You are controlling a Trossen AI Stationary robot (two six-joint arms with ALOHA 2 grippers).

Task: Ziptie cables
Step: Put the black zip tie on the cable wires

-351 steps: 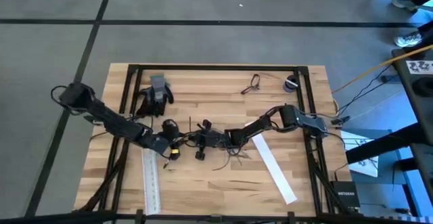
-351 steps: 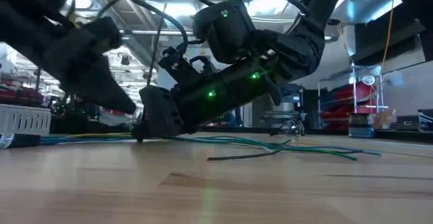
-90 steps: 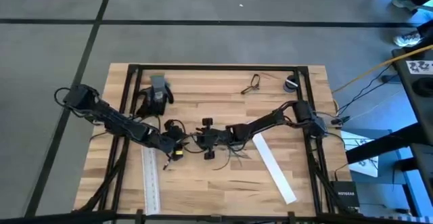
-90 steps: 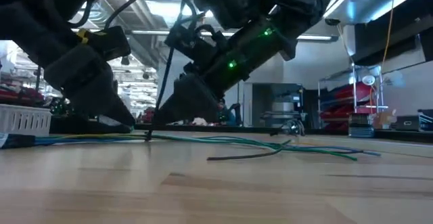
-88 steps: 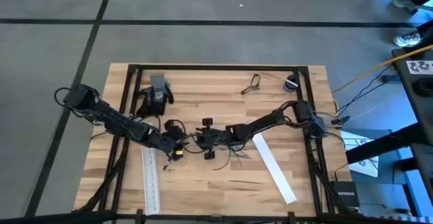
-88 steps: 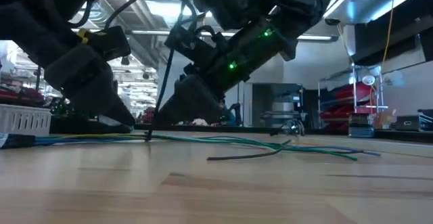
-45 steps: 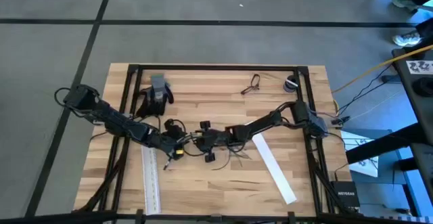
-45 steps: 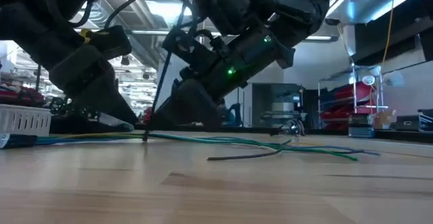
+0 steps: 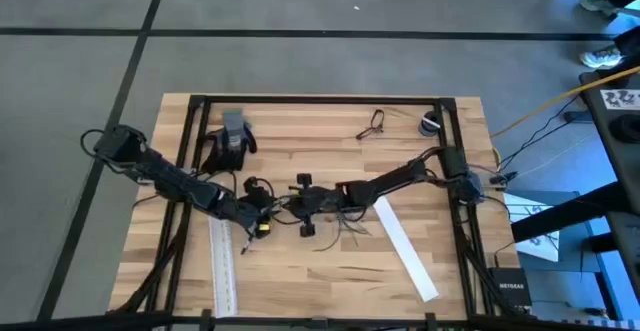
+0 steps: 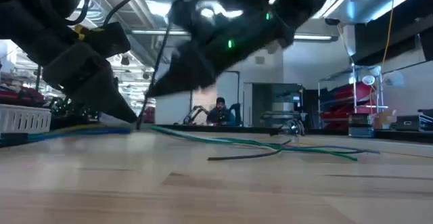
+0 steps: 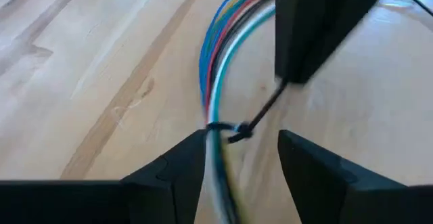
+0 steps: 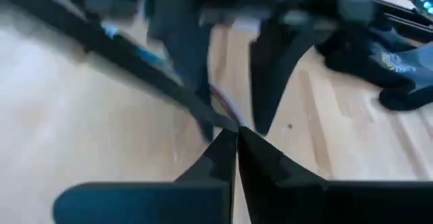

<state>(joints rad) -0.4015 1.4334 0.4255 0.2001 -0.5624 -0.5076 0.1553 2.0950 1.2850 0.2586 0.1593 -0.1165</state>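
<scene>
The cables are a thin bunch of blue, red, green and white wires lying on the wooden table, also seen in the high view and low view. A black ziptie loops around the bunch. My left gripper stands open, tips at the table, with the bunch running between its fingers close to one of them; I cannot tell if it touches. My right gripper is shut on the ziptie's tail just above, beside the left gripper. My right gripper pinches the ziptie's thin black tail between its two fingertips. The tail runs slanting up from the loop on the bunch to the fingers in a straight line. The loop end stays down at the table.
Two long white strips lie near the front, one on the left and one on the right. A black glove, glasses and a small round object sit toward the far edge. A person shows far behind.
My right gripper has gone up and a little toward the table's right edge, keeping hold of the ziptie tail, which now stands steep and straight. The left end of the cables has come slightly off the table near the loop.
</scene>
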